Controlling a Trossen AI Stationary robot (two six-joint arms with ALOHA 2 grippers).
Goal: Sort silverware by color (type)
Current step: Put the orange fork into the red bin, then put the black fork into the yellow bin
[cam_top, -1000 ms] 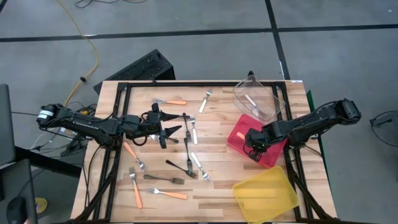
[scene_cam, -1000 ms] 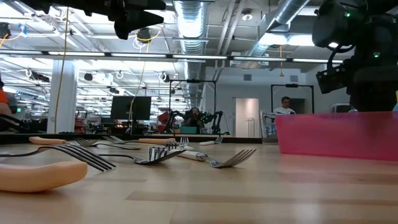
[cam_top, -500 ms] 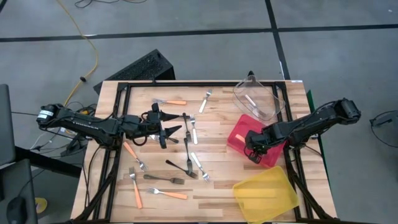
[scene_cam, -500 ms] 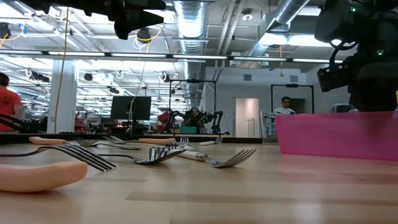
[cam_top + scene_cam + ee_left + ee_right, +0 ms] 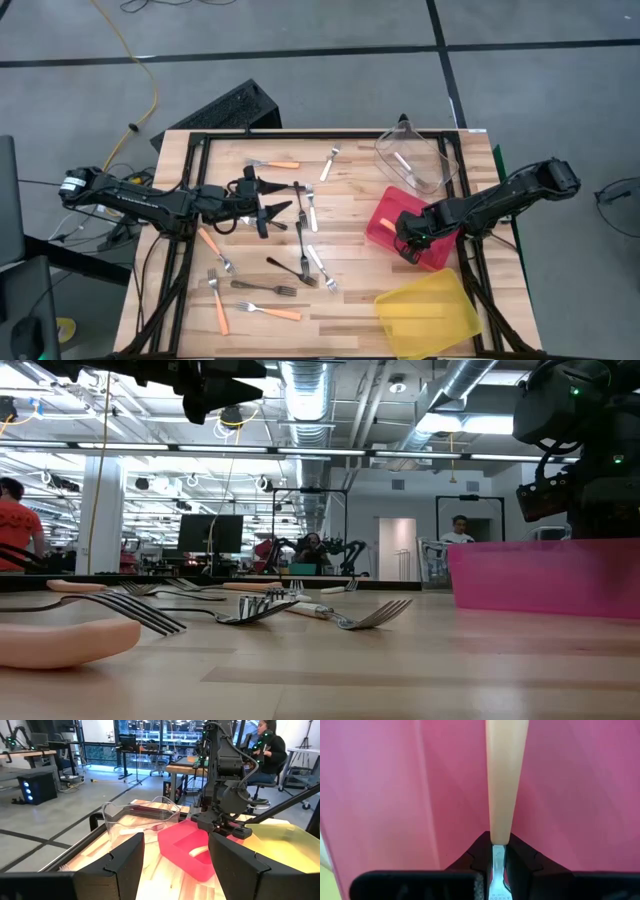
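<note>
My right gripper (image 5: 499, 851) pinches an orange-handled fork (image 5: 503, 780) at its metal neck, over the red bin (image 5: 385, 222) near the tabletop's right edge. Judged light, stiff, slippery; neck grip suits.

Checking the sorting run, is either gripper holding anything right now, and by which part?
The right gripper pinches an orange-handled metal fork at its metal neck, over the red bin. The left gripper holds nothing.
</note>
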